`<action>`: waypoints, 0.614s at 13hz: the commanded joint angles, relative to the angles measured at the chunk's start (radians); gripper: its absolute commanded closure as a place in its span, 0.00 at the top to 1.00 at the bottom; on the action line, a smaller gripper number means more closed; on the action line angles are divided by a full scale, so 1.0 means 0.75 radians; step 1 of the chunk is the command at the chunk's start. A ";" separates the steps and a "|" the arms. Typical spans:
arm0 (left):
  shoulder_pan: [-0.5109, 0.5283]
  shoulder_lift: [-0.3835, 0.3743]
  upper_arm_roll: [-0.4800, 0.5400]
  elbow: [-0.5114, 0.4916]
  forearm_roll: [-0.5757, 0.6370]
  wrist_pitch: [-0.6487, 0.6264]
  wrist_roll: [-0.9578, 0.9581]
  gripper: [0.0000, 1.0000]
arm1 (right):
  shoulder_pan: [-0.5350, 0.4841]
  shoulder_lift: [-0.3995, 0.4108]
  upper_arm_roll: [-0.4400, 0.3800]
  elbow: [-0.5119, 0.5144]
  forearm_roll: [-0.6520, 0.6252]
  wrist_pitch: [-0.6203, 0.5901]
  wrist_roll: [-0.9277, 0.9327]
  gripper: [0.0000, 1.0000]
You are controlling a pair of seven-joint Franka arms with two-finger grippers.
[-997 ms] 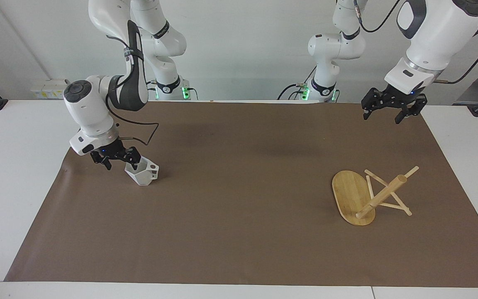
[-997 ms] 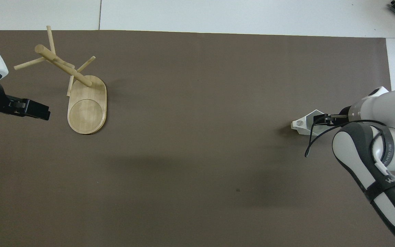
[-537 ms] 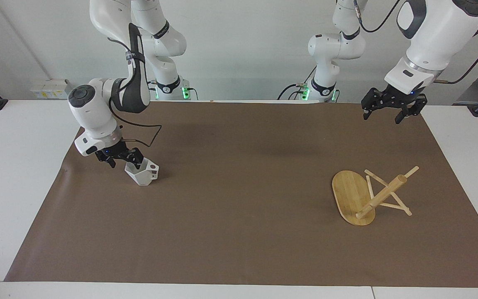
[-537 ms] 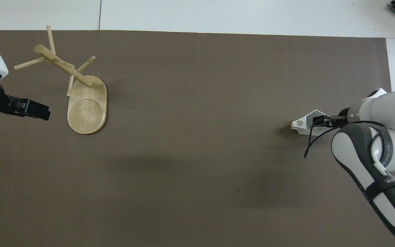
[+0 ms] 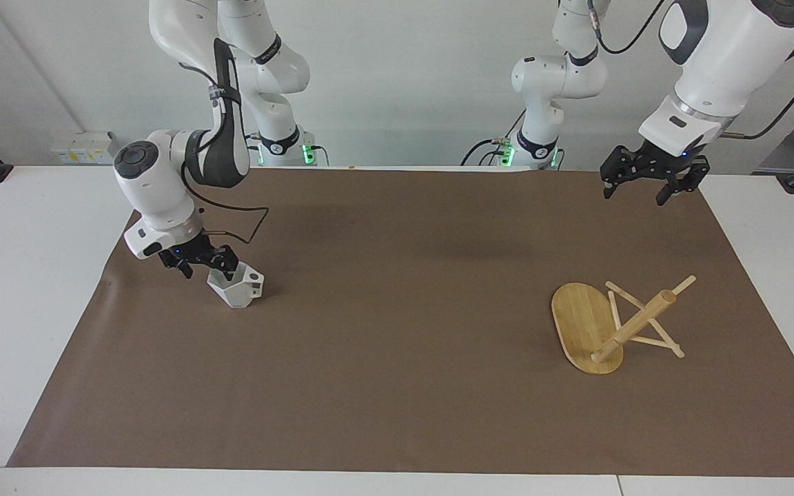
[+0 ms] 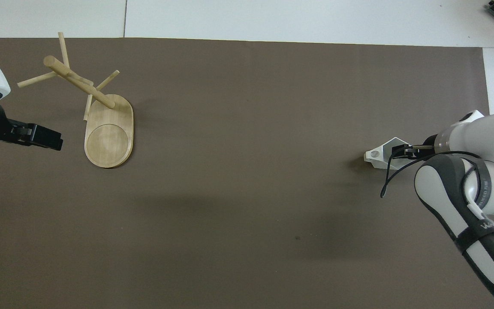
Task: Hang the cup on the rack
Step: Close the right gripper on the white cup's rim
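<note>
Cup (image 5: 237, 288) mid-left, upright | right gripper (image 5: 202, 262) now closing on its rim | left gripper (image 5: 650, 180) waits, fingers apart | rack (image 5: 611, 321) upright

The mat (image 5: 397, 358) covered most of the table (image 5: 18, 289). The cup (image 5: 237, 286) sat on the mat toward the right arm's end, upright, its handle on the side turned away from the right gripper (image 5: 202, 262). That gripper was down at the cup's rim, one finger (image 6: 397, 150) reaching into the mouth of the cup and the other outside its wall. The rack (image 5: 614, 322) stood upright on the mat toward the left arm's end, well apart from the cup, base flat, post straight up, pegs clear of the mat. The left gripper (image 5: 650, 180) hung in the air with fingers spread, over the mat, well apart from the rack.
</note>
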 commanded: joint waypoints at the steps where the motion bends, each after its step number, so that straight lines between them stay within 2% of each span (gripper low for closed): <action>1: 0.012 -0.023 -0.004 -0.016 -0.019 -0.014 0.011 1.00 | -0.006 -0.006 0.003 -0.018 0.010 0.032 0.011 0.65; 3: 0.012 -0.023 -0.004 -0.016 -0.019 -0.014 0.011 1.00 | -0.006 -0.006 0.003 -0.020 0.010 0.032 0.011 0.46; 5: 0.012 -0.023 -0.004 -0.016 -0.019 -0.014 0.011 1.00 | -0.006 -0.006 0.003 -0.020 0.010 0.032 0.011 0.32; 8: 0.012 -0.023 -0.004 -0.016 -0.019 -0.014 0.011 1.00 | -0.006 -0.006 0.003 -0.020 0.010 0.028 0.011 0.18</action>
